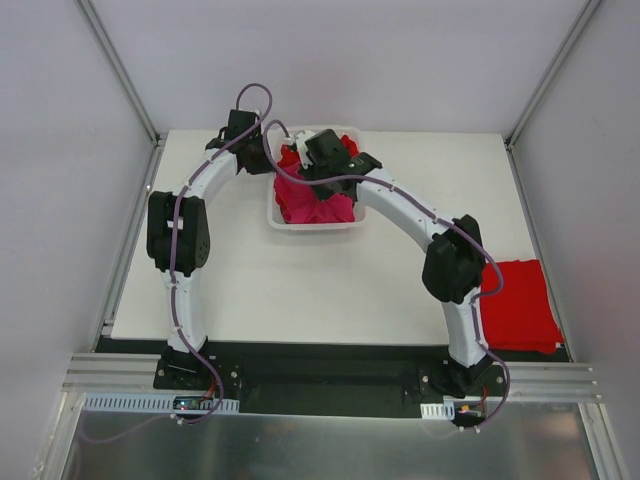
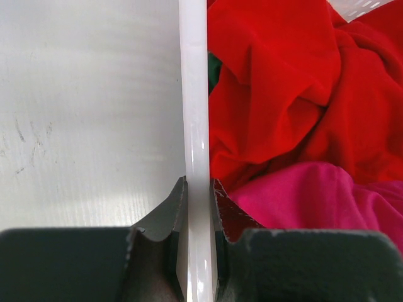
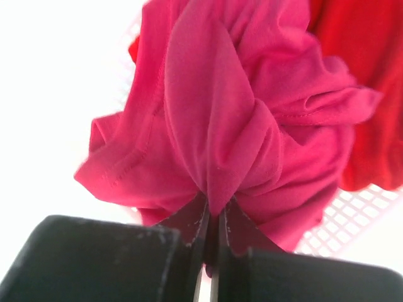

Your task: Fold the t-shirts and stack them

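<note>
A white slotted basket point(image 1: 312, 228) at the table's back middle holds crumpled t-shirts. My left gripper point(image 2: 200, 182) is shut on the basket's left rim point(image 2: 193, 94), one finger outside and one inside. Beside it lie a bright red shirt point(image 2: 283, 82), a magenta-pink shirt point(image 2: 315, 195) and a sliver of dark green cloth point(image 2: 214, 69). My right gripper point(image 3: 216, 204) is shut on a bunched fold of the magenta-pink shirt point(image 3: 227, 113), above the basket's mesh point(image 3: 352, 214). From above, both grippers sit at the basket: the left point(image 1: 265, 160) and the right point(image 1: 302, 168).
A folded bright red shirt point(image 1: 518, 305) lies at the table's right front edge, partly over the edge. More red cloth point(image 3: 365, 75) hangs to the right of the pink bundle. White enclosure walls stand close on both sides of the table.
</note>
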Controlling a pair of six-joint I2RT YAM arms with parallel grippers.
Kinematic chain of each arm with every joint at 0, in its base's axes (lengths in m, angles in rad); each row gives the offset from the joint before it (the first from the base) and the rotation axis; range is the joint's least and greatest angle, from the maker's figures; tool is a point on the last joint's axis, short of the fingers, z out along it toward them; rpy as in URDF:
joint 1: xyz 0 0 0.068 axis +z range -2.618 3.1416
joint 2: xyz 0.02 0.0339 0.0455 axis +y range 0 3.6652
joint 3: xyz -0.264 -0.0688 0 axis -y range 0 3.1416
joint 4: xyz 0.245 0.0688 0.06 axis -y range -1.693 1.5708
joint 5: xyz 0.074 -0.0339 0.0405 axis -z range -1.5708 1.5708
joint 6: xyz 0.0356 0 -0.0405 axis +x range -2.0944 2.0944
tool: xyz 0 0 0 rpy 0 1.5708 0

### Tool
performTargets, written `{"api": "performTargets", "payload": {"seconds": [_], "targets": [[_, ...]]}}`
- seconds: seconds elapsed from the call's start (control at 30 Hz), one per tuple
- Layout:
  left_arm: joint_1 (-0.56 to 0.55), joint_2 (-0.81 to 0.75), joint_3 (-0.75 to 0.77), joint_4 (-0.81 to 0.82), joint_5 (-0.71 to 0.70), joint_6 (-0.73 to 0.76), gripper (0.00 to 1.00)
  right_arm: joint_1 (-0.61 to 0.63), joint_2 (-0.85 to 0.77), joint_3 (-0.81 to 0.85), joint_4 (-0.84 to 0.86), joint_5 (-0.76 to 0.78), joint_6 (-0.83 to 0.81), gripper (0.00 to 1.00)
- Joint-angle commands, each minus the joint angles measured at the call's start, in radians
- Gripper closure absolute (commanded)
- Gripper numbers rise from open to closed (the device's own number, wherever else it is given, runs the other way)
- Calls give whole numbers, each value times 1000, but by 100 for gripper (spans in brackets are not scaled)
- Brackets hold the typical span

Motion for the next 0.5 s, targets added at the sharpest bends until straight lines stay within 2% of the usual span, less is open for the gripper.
{"api": "performTargets", "payload": {"seconds": [0.0,0.23,0.47], "targets": [[-2,-46,-6,33,21,26,100,17,-144,23,12,55,-14,99],[-2,-50,-15,35,-3,21,100,25,-259,18,70,64,-42,99],[-2,-56,-10,35,-49,12,100,58,-380,63,12,66,-25,99]]}}
